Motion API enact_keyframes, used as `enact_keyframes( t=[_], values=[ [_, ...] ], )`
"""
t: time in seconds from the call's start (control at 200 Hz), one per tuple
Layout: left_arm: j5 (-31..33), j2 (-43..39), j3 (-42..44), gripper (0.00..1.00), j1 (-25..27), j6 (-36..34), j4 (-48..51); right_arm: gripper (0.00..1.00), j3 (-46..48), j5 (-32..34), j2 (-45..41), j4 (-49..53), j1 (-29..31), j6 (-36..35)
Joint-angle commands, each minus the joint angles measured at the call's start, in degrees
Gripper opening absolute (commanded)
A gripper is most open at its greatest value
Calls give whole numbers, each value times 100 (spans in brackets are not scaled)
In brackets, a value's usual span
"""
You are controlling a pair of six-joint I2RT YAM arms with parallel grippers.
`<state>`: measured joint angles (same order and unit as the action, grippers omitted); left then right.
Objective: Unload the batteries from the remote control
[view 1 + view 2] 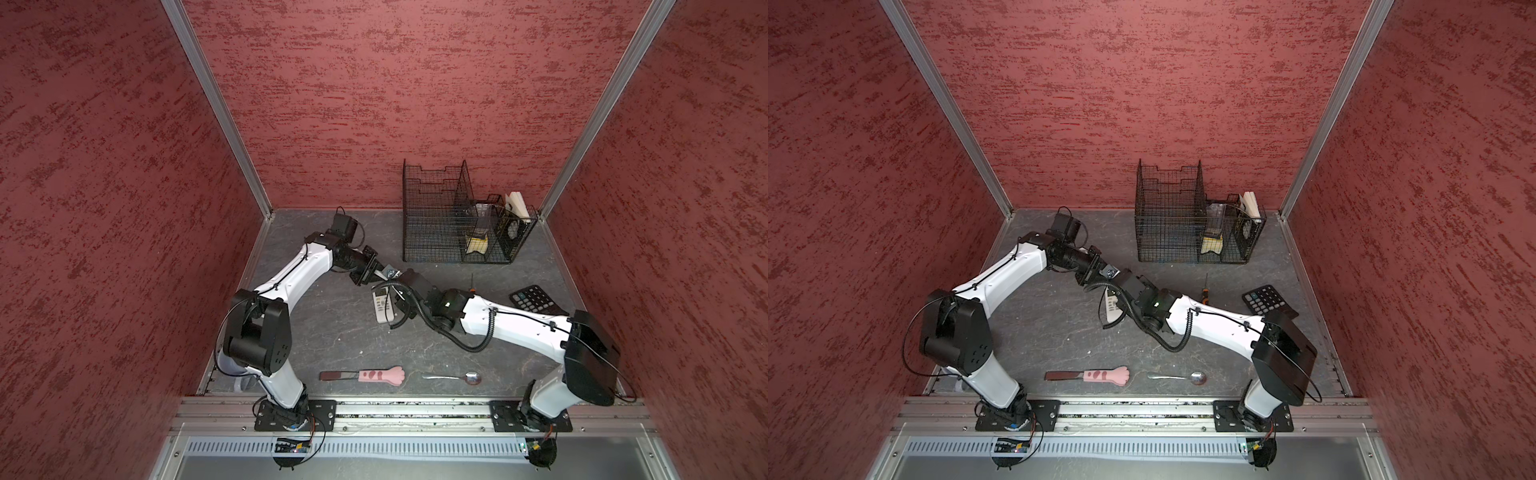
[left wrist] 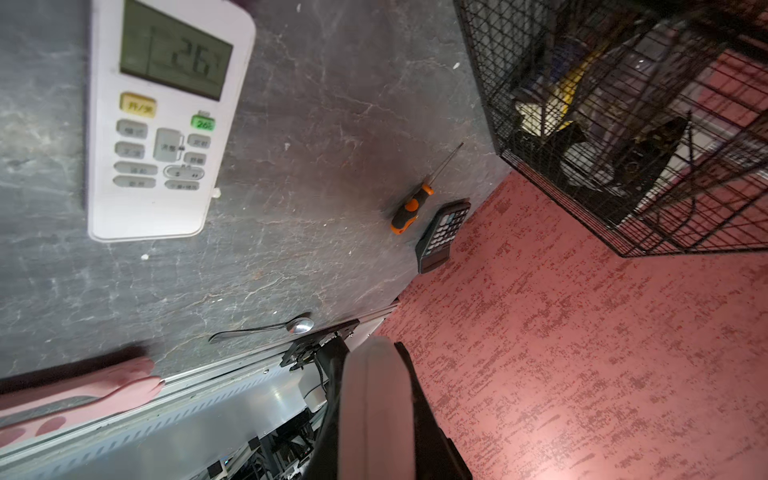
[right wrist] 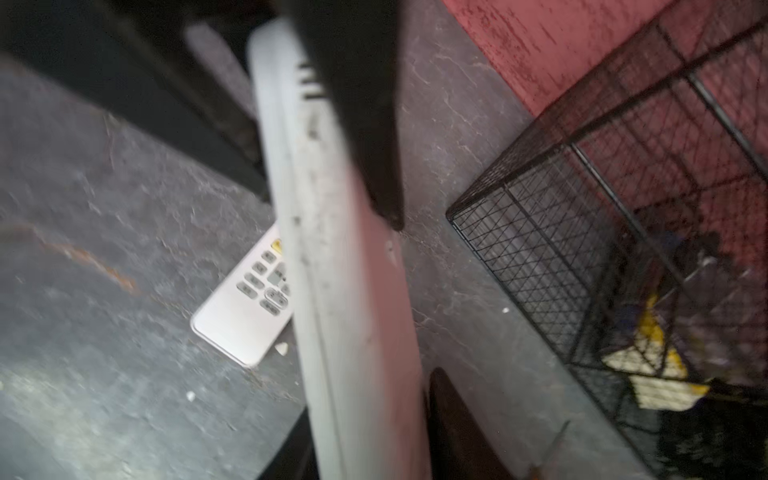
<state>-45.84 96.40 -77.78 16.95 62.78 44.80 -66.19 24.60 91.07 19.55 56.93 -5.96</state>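
Batteries are not in sight; I judge they sit inside the remote (image 3: pixel 353 311) held in the air between the two arms. A slip is the danger: gripped by one end only, it could pivot loose and drop. The left gripper (image 1: pixel 376 271) is clamped on one end of that remote. The right gripper (image 1: pixel 400 276) straddles the other end, its jaws opening. Below lies a second remote (image 2: pixel 162 124), face up on the table (image 2: pixel 311 124).
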Motion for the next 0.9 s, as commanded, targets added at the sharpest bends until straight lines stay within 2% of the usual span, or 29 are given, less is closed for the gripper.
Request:
enact_keyframes(
  t=[0.0,0.215,0.371,0.461,0.521,0.586,0.661,0.767,0.897],
  values=[
    [-304,-182,72,0,-155,127,-747,51,114,-8,-302,-250,30,370],
    [-477,-210,259,0,-340,347,-1516,57,521,-234,-884,-74,22,745],
    [-497,-335,807,0,-436,718,-2893,58,947,-359,-1657,90,27,1388],
    [-368,-492,1365,0,-414,1023,-4103,58,1083,-309,-2093,153,-1,2065],
    [-231,-594,1849,0,-387,1351,-5362,58,1083,-473,-2278,154,-109,2538],
    [-59,-609,2461,0,-343,1843,-6887,53,955,-639,-2340,204,-257,3069],
    [148,-528,2914,0,-278,2206,-8209,49,709,-790,-2285,294,-441,3684],
    [345,-416,3265,0,-160,2490,-9380,48,485,-1375,-2163,67,-747,4250],
    [399,-483,3395,0,-44,2489,-9990,46,451,-2089,-2038,-321,-1214,4900]
  ],
)
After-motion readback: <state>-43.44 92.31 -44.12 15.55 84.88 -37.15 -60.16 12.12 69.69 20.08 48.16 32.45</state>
